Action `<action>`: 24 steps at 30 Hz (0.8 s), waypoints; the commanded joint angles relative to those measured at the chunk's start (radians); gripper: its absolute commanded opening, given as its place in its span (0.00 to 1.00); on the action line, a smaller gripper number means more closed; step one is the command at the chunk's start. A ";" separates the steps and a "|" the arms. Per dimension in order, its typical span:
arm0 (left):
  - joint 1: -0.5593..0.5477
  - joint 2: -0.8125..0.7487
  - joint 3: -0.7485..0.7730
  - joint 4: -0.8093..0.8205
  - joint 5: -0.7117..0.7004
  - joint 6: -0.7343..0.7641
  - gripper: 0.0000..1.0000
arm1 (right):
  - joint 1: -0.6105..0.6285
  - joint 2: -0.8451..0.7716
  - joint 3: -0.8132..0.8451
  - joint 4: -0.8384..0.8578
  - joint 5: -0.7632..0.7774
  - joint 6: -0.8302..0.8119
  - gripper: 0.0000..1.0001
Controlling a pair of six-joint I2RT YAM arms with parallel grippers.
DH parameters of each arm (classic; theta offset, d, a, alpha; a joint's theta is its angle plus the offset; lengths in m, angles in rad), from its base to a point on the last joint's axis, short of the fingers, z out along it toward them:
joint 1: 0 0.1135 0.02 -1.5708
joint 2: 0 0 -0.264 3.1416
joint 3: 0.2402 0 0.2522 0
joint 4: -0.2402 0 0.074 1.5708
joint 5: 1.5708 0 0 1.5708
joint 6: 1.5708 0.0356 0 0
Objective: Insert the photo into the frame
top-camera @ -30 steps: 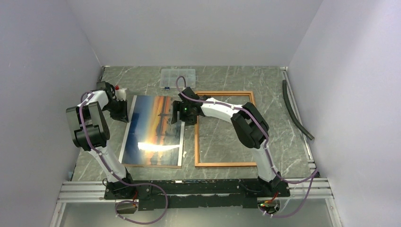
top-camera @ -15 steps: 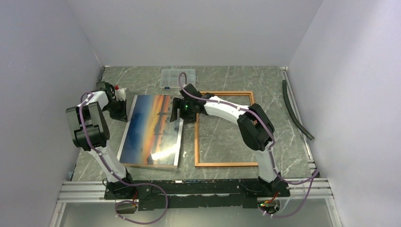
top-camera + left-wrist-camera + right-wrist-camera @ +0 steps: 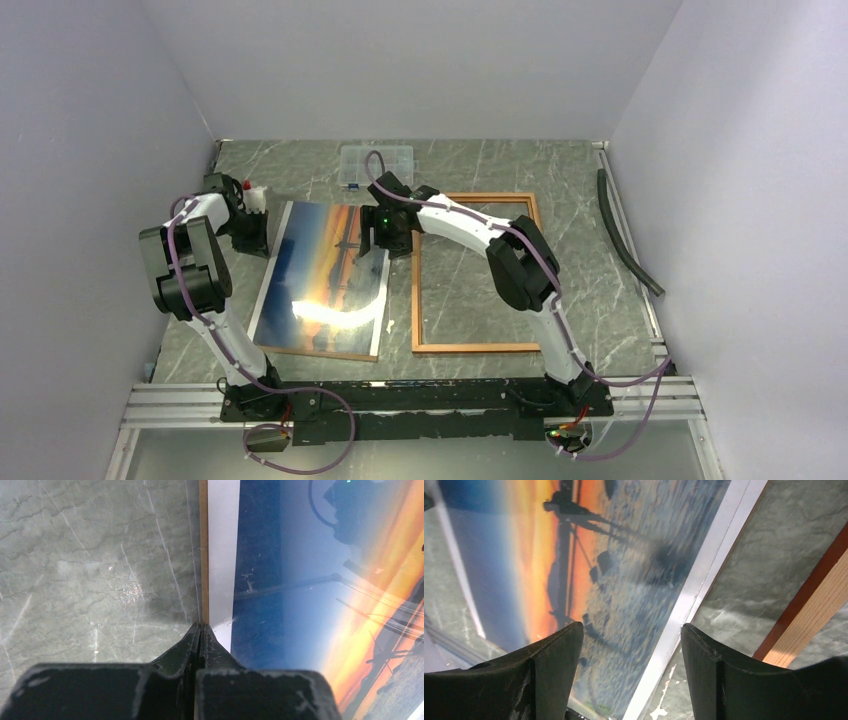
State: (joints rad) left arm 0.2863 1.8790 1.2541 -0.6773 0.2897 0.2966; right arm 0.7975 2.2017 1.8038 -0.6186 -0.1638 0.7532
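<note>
The photo [image 3: 320, 275], an orange-and-blue sunset print, lies on a brown backing board [image 3: 315, 352] left of centre. The frame [image 3: 470, 199], a narrow red-orange rectangle, lies flat to its right. My left gripper [image 3: 256, 236] is shut at the photo's far left edge. In the left wrist view its fingertips [image 3: 200, 628] rest at the board's brown edge [image 3: 203, 555] beside the photo's white margin [image 3: 222, 555]. My right gripper [image 3: 374, 240] is open above the photo's far right edge. In the right wrist view [image 3: 631, 630] its fingers straddle the white margin, with the photo [image 3: 574, 555] at left and the frame rail [image 3: 811, 622] at right.
A small clear plastic compartment box [image 3: 375, 165] stands at the back centre. A white bottle with a red cap [image 3: 256, 195] stands behind my left gripper. A black hose [image 3: 625, 235] lies along the right side. Walls close in on three sides.
My right gripper has risen a little over the photo's far right edge. The photo and board have shifted slightly left. The left gripper has just shut.
</note>
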 commanded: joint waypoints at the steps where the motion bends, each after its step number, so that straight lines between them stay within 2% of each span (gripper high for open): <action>1: -0.027 -0.040 -0.025 -0.043 0.090 -0.025 0.03 | 0.020 0.029 0.084 0.004 -0.003 -0.020 0.74; 5: -0.028 -0.039 -0.034 -0.041 0.085 -0.013 0.03 | 0.020 -0.011 0.032 0.065 -0.017 0.001 0.74; 13: -0.028 -0.045 -0.025 -0.043 0.094 -0.014 0.03 | 0.018 -0.015 -0.014 0.020 0.046 -0.006 0.76; 24: -0.028 -0.030 -0.037 -0.030 0.097 -0.013 0.03 | 0.020 -0.095 -0.088 0.116 -0.017 0.024 0.75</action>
State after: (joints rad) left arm 0.2768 1.8717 1.2362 -0.6758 0.3172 0.2935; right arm 0.8028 2.2055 1.7176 -0.5877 -0.1314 0.7521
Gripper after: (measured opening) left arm 0.032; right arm 0.757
